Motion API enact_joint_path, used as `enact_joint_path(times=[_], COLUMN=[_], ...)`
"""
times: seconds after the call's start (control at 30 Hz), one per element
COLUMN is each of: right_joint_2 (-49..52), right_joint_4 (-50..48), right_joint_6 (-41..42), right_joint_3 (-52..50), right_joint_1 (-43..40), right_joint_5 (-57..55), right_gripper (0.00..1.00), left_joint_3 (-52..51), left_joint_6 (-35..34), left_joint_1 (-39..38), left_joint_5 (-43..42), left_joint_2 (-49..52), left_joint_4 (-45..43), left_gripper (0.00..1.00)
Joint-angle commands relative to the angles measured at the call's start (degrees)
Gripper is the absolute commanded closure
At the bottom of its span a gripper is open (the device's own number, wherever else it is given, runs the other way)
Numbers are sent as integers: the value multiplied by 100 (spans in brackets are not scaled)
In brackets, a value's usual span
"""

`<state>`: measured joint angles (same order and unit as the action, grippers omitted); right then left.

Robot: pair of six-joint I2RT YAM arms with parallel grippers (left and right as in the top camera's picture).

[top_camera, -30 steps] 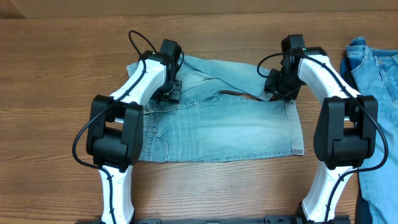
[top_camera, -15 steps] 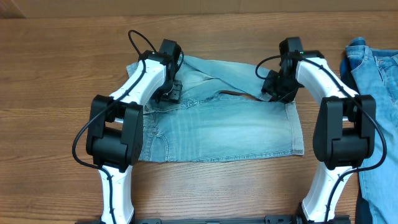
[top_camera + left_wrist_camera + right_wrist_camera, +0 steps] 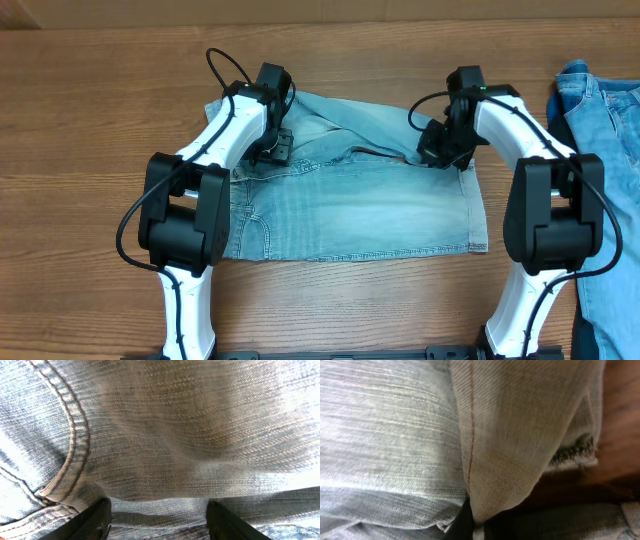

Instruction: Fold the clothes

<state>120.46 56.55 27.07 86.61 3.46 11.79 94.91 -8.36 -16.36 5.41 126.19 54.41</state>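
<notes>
Possibly shorts [image 3: 350, 205] slip mid-fold from the thin pinch of clenched right claw [image 3: 437, 152]; left claw [image 3: 159, 521] splayed, gripping nothing.

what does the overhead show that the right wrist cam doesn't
Only overhead: the whole shorts spread on the table, the left tool at their upper left, and darker denim at the right edge.
Only right wrist: close up, a raised fold with a reddish stitched seam, a frayed edge, and the fold narrowing into the right tool at the bottom of the picture.
Both: the pale shorts, the wooden table, and the right tool at the shorts' upper right.
</notes>
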Motion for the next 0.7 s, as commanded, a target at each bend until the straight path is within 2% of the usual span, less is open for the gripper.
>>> enact_joint_path(times=[0.0,0.23,0.5,0.53,0.57,0.67], right_joint_2=[-472,-577,-568,-566,-557,-531], right_joint_4=[85,-247,-1561,-1657,-1862,-2376], right_joint_6=[-48,-39,345,345,343,343], right_joint_3=[428,643,640,640,640,636], right_joint_1=[20,20,22,22,22,22], right_joint_5=[-76,-76,-629,-702,-796,-986], right_gripper=[96,96,96,92,79,54], left_joint_3=[-35,-35,-35,-35,-35,-35], left_joint_6=[111,111,111,111,111,111], left_joint_1=[11,9,9,9,9,9], left_joint_5=[-48,-50,-50,-50,-50,-48], left_joint_2=[79,79,79,79,79,79], left_joint_4=[-28,-28,-28,-31,-31,-31], left_gripper=[34,34,35,35,35,35])
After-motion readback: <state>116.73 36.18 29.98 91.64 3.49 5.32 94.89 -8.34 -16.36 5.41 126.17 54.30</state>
